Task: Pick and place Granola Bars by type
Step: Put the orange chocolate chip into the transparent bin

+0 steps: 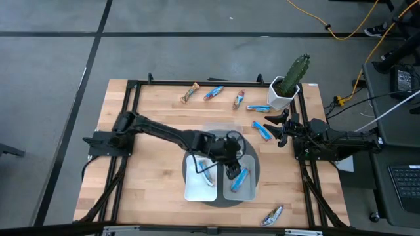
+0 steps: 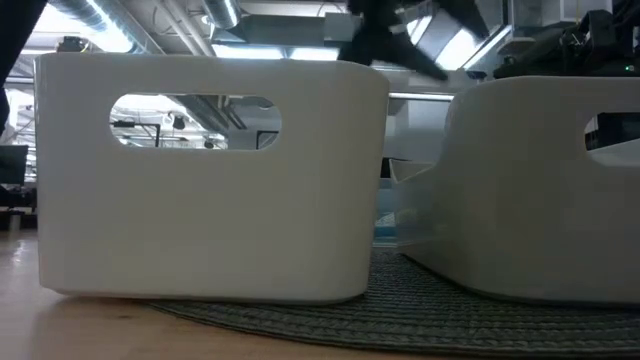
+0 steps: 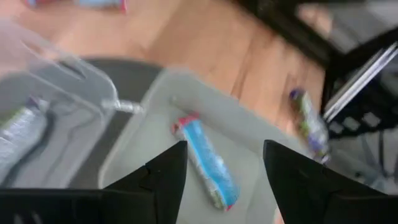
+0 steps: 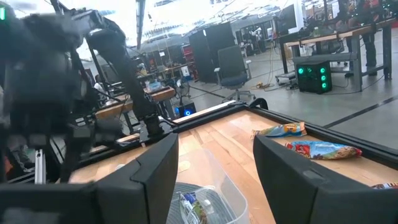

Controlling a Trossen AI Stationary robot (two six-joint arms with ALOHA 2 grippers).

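Fingers of the left gripper [image 1: 233, 172] stand spread and empty just above the grey tray [image 1: 231, 191], where a blue bar [image 1: 241, 178] lies free inside its walls. Beside it, the white tray [image 1: 194, 187] holds a silver bar [image 1: 207, 168]. Right gripper [image 1: 281, 127] waits near the table's [image 1: 144, 131] right edge, fingers apart, next to another blue bar [image 1: 262, 131]. More bars lie along the far edge; open wood stretches left.
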